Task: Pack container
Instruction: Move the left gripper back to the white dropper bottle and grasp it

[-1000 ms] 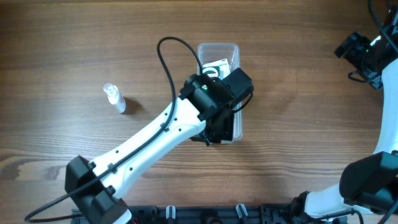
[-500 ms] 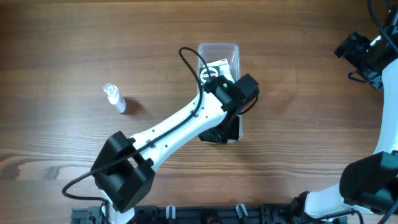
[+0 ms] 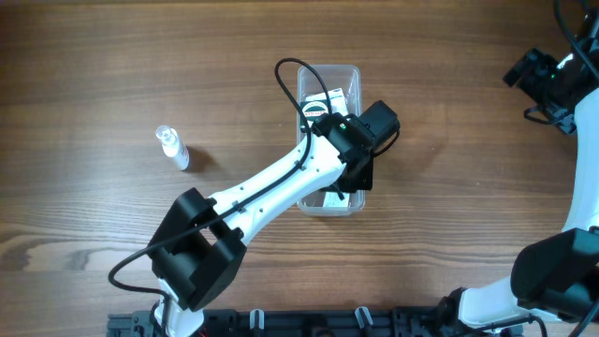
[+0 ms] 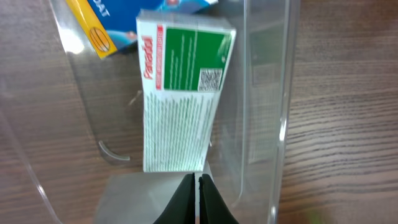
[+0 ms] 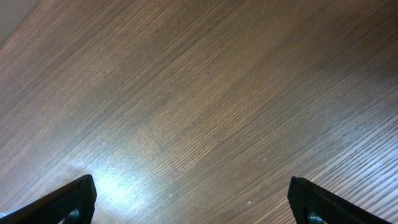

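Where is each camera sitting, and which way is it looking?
Overhead: above the table, looking straight down; shows the left arm over the container and the right arm at the edge.
Left wrist: on the left arm, looking down into the container at a green-and-white box; its shut left gripper shows.
Right wrist: on the right arm, looking at bare wood; the open right gripper shows.
Shared: overhead and left wrist both see the container.

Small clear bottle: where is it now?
Overhead view: the small clear bottle lies on the table, well left of the container, outside it.
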Controlling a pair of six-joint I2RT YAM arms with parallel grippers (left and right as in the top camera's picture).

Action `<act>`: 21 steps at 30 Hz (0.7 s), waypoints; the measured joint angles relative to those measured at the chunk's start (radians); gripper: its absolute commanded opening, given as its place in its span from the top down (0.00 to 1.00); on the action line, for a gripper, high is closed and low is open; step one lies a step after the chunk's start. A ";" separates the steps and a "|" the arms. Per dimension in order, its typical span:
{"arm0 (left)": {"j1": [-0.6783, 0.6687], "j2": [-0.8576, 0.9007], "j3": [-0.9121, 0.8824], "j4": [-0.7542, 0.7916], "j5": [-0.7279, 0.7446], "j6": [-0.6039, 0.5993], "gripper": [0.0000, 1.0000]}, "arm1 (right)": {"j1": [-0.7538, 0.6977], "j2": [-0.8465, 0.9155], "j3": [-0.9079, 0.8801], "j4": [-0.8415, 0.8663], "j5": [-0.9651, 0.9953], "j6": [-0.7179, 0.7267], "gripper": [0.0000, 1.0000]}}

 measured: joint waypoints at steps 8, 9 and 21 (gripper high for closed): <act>0.113 -0.043 0.066 -0.121 -0.057 0.100 0.12 | 0.000 0.000 0.000 0.000 0.000 0.000 0.00; 0.156 -0.074 0.076 -0.133 -0.061 0.110 0.08 | 0.000 0.000 0.000 0.000 0.000 0.000 0.00; 0.759 -0.244 0.109 -0.204 -0.097 0.388 0.00 | 0.000 0.000 0.000 0.000 0.000 0.000 0.00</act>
